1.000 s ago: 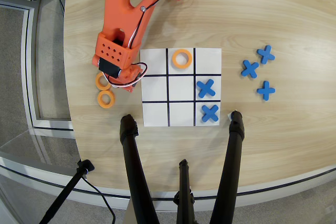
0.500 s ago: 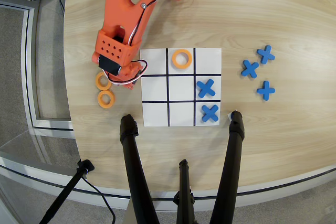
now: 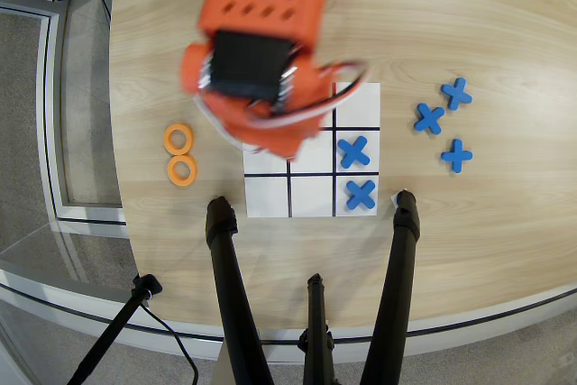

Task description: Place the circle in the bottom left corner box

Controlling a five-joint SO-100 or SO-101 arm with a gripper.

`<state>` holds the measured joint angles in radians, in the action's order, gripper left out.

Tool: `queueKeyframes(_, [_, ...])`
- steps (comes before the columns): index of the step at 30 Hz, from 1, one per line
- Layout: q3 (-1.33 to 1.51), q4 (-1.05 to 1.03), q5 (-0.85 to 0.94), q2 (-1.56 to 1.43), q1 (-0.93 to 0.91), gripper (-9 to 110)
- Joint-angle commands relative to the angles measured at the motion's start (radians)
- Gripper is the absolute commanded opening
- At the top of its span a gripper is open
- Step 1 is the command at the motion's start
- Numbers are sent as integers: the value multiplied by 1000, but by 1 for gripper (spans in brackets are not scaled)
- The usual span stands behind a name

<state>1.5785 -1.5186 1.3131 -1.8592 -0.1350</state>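
Nearest, the bottom left corner box point(image 3: 267, 196) of the paper grid point(image 3: 361, 96) lies bare. Left of the grid, close together on the worktop point(image 3: 487, 250), rest two orange rings. Two blue crosses point(image 3: 360, 194) fill right-hand cells. Farther back, the blurred orange arm point(image 3: 261, 51) covers the grid's far left. To place well, lower squarely over the cell's middle, clear of the lines. The hand is hidden beneath the arm, so its grip and any carried ring cannot be told.
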Motion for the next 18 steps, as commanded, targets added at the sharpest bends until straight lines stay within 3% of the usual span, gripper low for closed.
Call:
queueKeyframes(1, [74,-9,-25,-173,179,0])
queueKeyframes(9, [506,235,-121,-341,555,0])
queueKeyframes(18, [833,597,-115,-204,537,0])
